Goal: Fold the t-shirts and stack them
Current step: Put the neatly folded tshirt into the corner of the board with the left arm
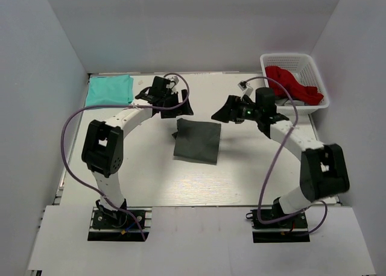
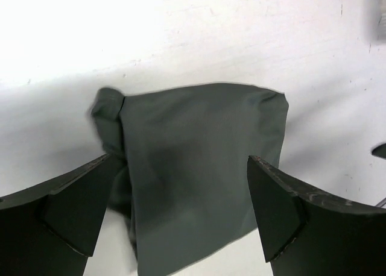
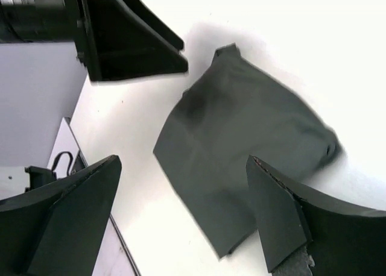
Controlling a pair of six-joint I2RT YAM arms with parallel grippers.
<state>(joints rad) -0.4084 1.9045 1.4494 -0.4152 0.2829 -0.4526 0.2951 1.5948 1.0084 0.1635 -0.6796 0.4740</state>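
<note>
Grey shirt [image 1: 198,141] lies in the middle of the tabletop [image 1: 151,185], folded down to a rough, slightly skewed square, with a small bunched lump of cloth poking out at one corner. The teal shirt [image 1: 109,90] sits well apart from it in the far left corner, folded to a neat rectangle, and I take that to be the base of the stack. My left fingers [image 2: 72,210] are spread wide with nothing between them, hanging above the far edge of the grey shirt. My right fingers [image 3: 66,210] are just as wide and empty, off the cloth's far right side. The basket [image 1: 274,62] with the red garment [image 1: 292,83] is at the far right, and I leave it alone. I judge the grey bundle to be light, limp and several layers thick. It won't hold its shape when lifted, and a pinch on the top layer alone would peel the fold open. So I would take it at two corners of one edge, one arm on each, pressing a finger down to the tabletop and closing on every layer. The lumpy corner gives the thickest bite, though it may drag loose. The surface looks smooth, so the cloth may slide ahead of a finger rather than let it under. Carried by one edge, the rest will hang and swing, so it needs laying down gently onto the teal one.
</note>
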